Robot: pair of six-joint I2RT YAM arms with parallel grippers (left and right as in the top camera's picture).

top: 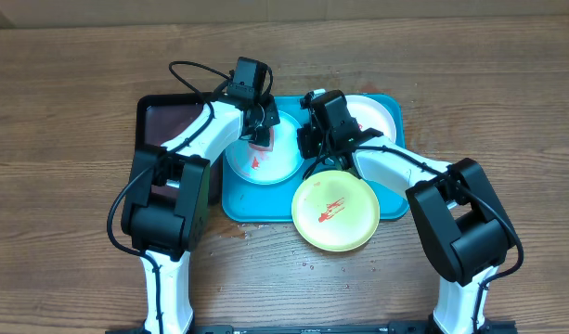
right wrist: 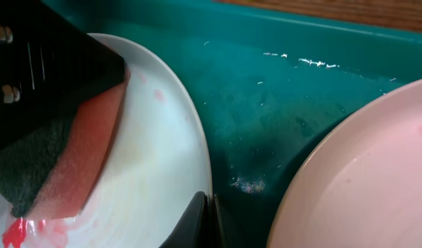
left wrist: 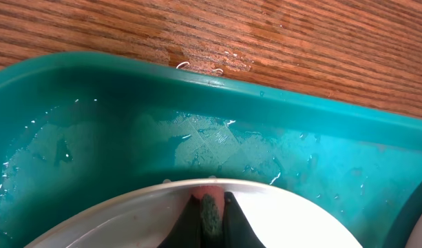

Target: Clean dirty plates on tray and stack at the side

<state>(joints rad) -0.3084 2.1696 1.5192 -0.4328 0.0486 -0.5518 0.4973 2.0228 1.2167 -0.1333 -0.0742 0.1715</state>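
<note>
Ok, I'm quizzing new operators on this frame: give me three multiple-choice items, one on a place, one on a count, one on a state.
1. The pale green plate lies:
A. wholly inside the turquoise tray
B. over the tray's front rim, partly above the table
C. under the white plate
2. Plates in view:
A. three
B. one
C. five
3. The right gripper is:
A. open in mid-air
B. out of view
C. shut on the light blue plate's rim
Answers: B, overhead it overhangs the rim; A, light blue, white and pale green; C, it pinches that rim in the wrist view.
</note>
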